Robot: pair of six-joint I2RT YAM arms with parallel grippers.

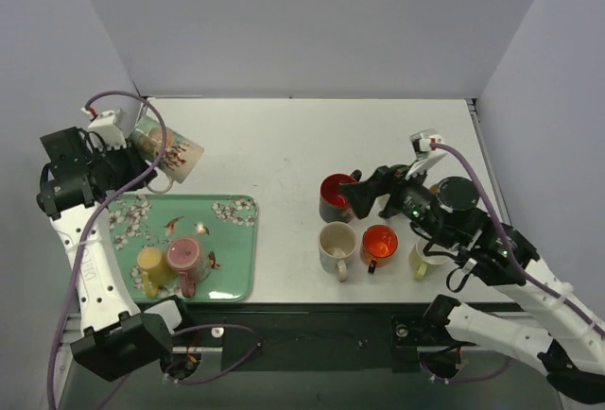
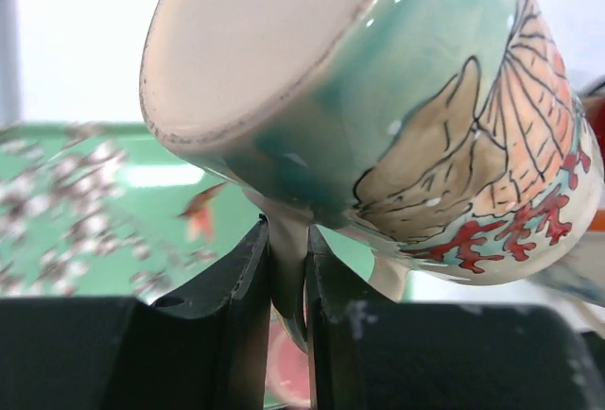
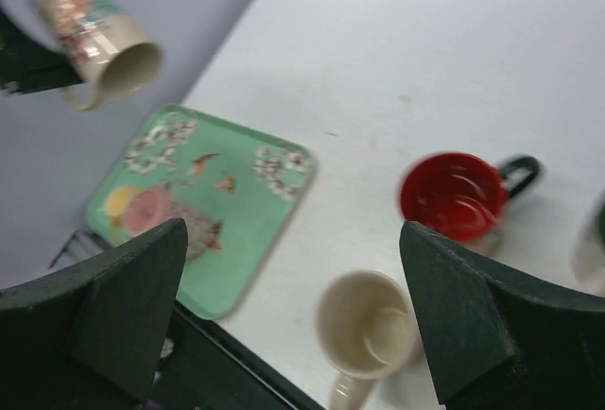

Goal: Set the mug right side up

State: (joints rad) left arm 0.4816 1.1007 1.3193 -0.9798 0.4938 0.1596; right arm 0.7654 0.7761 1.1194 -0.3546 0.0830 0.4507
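A teal and cream mug with a leaf and coral pattern (image 1: 170,150) hangs in the air over the far left edge of the green tray (image 1: 236,240). It is tilted onto its side, with its mouth facing the middle of the table. My left gripper (image 2: 286,249) is shut on the mug's handle, and the mug's flat base (image 2: 255,42) shows in the left wrist view. In the right wrist view the same mug (image 3: 95,37) sits at the top left. My right gripper (image 3: 293,230) stands open and empty, above the cream mug (image 3: 367,325) and the red mug (image 3: 454,193).
A yellow mug (image 1: 149,264) and a pink mug (image 1: 185,257) lie on the tray. Right of it stand the red mug (image 1: 333,195), cream mug (image 1: 337,245), an orange mug (image 1: 379,243) and a pale yellow mug (image 1: 423,259). Walls close in on three sides.
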